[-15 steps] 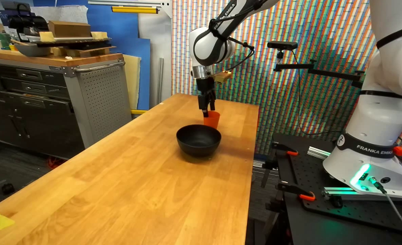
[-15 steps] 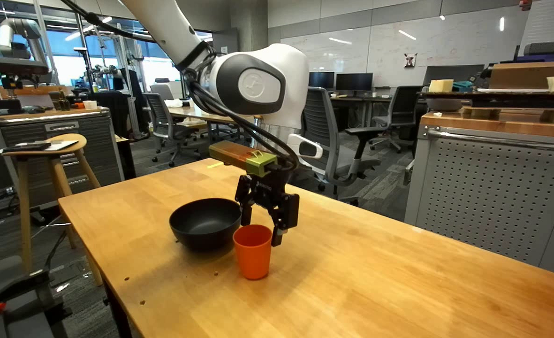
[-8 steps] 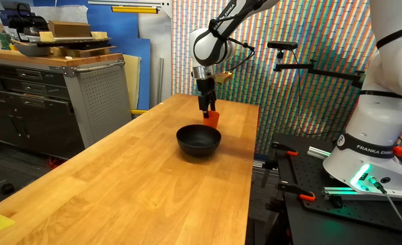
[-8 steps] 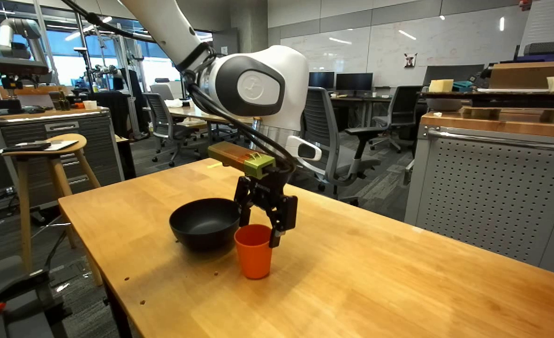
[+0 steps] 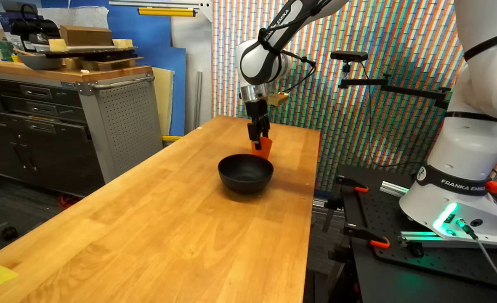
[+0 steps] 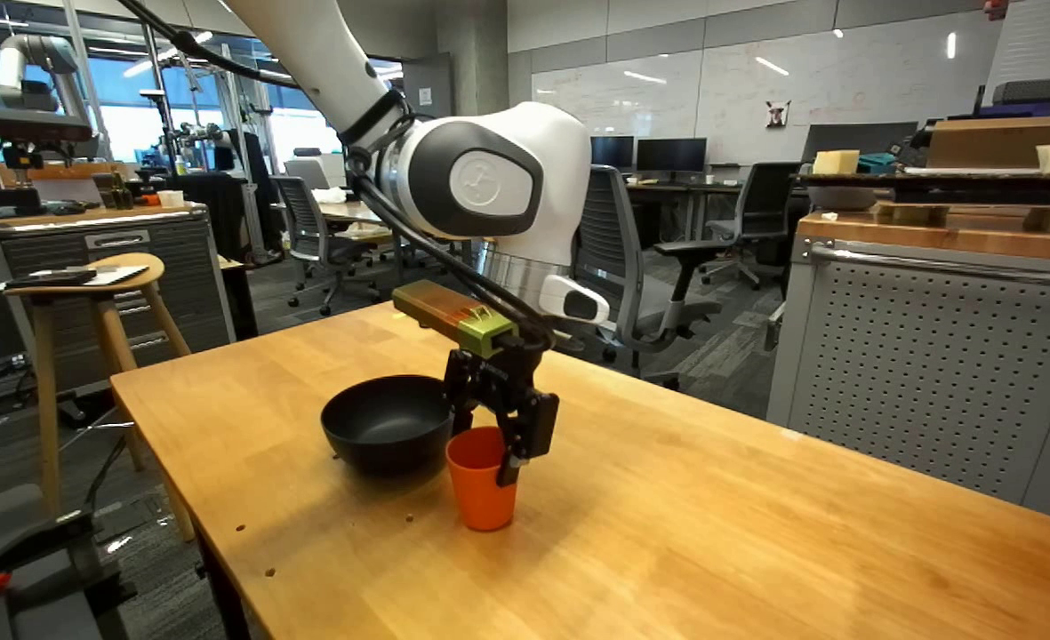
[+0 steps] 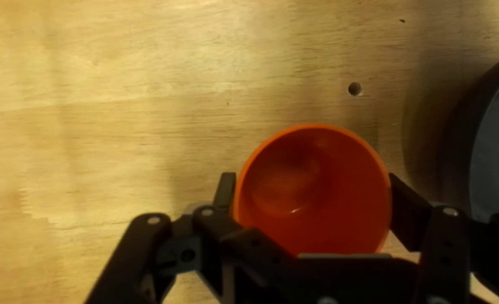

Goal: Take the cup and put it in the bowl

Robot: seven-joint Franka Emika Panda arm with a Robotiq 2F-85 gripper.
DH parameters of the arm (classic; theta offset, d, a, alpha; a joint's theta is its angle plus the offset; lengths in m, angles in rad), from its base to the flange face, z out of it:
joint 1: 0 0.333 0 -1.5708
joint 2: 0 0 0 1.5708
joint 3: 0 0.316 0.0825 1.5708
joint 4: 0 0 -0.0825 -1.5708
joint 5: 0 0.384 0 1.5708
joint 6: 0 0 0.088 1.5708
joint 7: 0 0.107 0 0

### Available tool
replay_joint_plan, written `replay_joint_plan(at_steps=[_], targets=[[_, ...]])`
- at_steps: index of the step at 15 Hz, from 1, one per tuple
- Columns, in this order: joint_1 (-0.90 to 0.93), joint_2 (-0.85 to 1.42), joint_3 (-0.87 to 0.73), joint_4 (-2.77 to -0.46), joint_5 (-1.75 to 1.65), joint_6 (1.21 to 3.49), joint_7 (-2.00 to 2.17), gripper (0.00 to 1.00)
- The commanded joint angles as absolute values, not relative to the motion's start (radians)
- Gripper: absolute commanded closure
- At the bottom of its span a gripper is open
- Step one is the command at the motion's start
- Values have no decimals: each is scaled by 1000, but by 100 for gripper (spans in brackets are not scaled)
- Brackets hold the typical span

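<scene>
In an exterior view, the cup [image 6: 478,493] stands upright on the surface [image 6: 738,542], to the right of the bowl [image 6: 380,449], nearer and just beside it. It looks like plastic, so I expect it is light, a little flexible and not easily broken; its smooth wall may be somewhat slippery. It becomes narrower toward the bottom, therefore I would take hold of it on two opposite sides, a little below the rim, where the wider edge above could help against sliding. Gentle pressure should suffice; a strong one could bend the wall.

The hand [image 7: 312,197] is spread wide, about as much as the cup is broad. In the wrist view, its fingers [image 7: 407,217] stand at left and right of the wall, with no clear gap to the rim; the one at right is between cup and bowl. They seem to touch it, but whether they already press, or only surround the cup, I am not able to see.
</scene>
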State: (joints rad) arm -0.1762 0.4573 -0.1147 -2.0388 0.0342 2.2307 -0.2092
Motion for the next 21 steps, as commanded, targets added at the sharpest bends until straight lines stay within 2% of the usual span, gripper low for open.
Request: replay_joint_plan(at_steps=[1,6,12,16,21], targets=[[-205,453,-93,-2034,63,2218,-240,43],[-205,438,-94,-2039,64,2203,-242,44],[-172,296,-97,-2066,31,2147,-219,44],[-131,211,-80,-2062,34,2055,-200,44],[-73,207,-30,-2047,51,1963,-180,44]])
